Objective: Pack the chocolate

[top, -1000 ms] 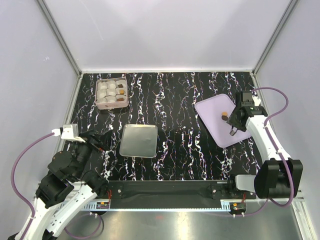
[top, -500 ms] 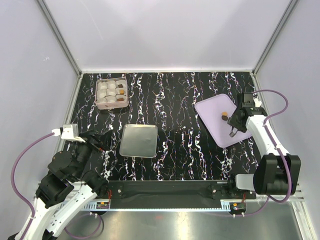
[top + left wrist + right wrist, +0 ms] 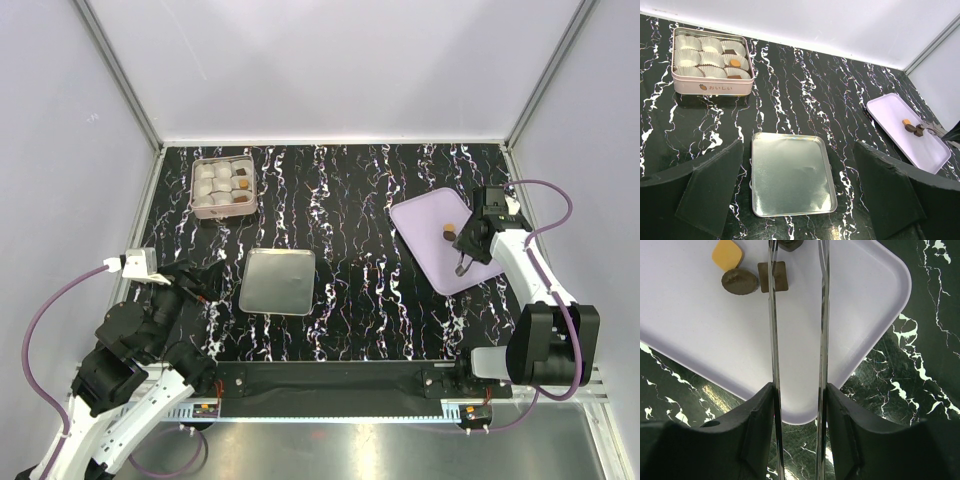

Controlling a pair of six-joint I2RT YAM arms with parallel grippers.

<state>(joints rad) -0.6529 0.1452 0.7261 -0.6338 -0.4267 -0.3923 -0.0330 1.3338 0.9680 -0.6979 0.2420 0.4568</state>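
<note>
Nearest us, over the near left corner of the table, our left gripper hangs with its fingers spread wide and nothing between them. Just beyond it, left of the middle and closer to the near edge than to the far one, a metal tray lies flat.

By the right edge sits a lilac tray, turned askew to the table's sides. Our right gripper is over that tray's right side. Its fingers stand apart, and a thin prong runs out from each, low over the lilac surface.

At the prongs' far ends we find the loose chocolate: four pieces close together toward the tray's right side. From the right wrist we see a tan diamond, a round dark piece and a square dark piece in a row. A fourth dark lump sits between the prong tips, cut off by the picture's edge. A gap shows between that lump and the right prong, so it is flanked, not pinched. The left prong crosses the square piece's edge, and we cannot tell whether they touch.

In the far left corner stands a pink tin with white paper cups in three rows of three. The three cups on its right side each hold chocolate: dark, tan, dark.
</note>
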